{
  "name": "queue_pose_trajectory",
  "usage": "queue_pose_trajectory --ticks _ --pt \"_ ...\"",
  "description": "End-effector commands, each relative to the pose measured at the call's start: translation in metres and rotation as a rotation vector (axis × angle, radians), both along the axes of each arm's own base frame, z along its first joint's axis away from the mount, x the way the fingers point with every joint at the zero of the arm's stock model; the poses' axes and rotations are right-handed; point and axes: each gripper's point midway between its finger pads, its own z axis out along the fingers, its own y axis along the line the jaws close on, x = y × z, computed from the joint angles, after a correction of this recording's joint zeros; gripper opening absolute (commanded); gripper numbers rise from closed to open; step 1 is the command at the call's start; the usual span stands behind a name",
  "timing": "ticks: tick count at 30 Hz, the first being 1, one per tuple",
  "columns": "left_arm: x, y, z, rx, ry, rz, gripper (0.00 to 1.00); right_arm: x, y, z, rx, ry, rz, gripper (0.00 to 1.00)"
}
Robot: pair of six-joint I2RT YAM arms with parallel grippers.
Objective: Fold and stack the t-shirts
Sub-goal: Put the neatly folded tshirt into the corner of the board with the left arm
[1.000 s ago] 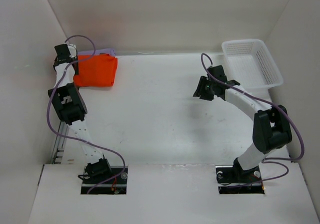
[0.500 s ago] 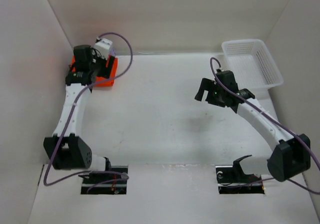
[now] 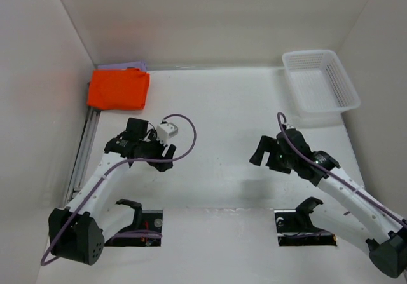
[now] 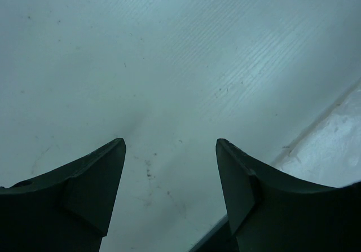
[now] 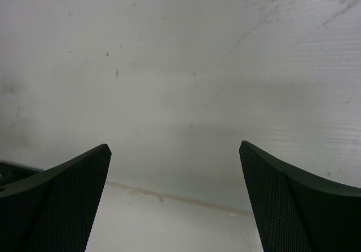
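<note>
Since the orange t-shirt [image 3: 119, 89] lies folded well beyond my left gripper [image 4: 170, 147], it and my right gripper [image 5: 175, 150] gape empty.

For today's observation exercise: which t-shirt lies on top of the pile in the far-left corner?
The orange t-shirt lies on top, folded; only a thin strip of the lavender t-shirt shows past its far edge.
</note>
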Motion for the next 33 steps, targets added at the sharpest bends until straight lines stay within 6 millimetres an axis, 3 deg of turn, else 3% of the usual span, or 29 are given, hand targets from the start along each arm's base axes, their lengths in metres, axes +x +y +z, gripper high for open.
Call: queue_pose_trajectory --ticks 1,5,11,22,27,33 --pt "0.010 -0.015 0.021 -0.137 -0.057 -0.001 0.64 -0.011 0.006 0.002 0.065 0.013 -0.048 1.00" --pt "0.011 -0.009 0.013 -0.142 -0.058 0.019 0.65 -0.020 0.013 0.002 0.088 0.016 -0.037 1.00" --pt "0.019 0.008 0.000 -0.078 -0.095 0.053 0.66 -0.034 0.017 -0.014 0.120 0.055 -0.062 1.00" --pt "0.023 0.012 0.002 -0.063 -0.134 0.063 0.68 -0.046 0.020 -0.036 0.032 0.143 -0.034 1.00" --pt "0.024 0.014 0.003 -0.064 -0.143 0.072 0.69 -0.045 0.022 -0.031 0.042 0.124 -0.026 1.00" --pt "0.024 0.015 0.005 -0.065 -0.151 0.075 0.69 -0.042 0.008 -0.018 0.072 0.042 -0.072 1.00"
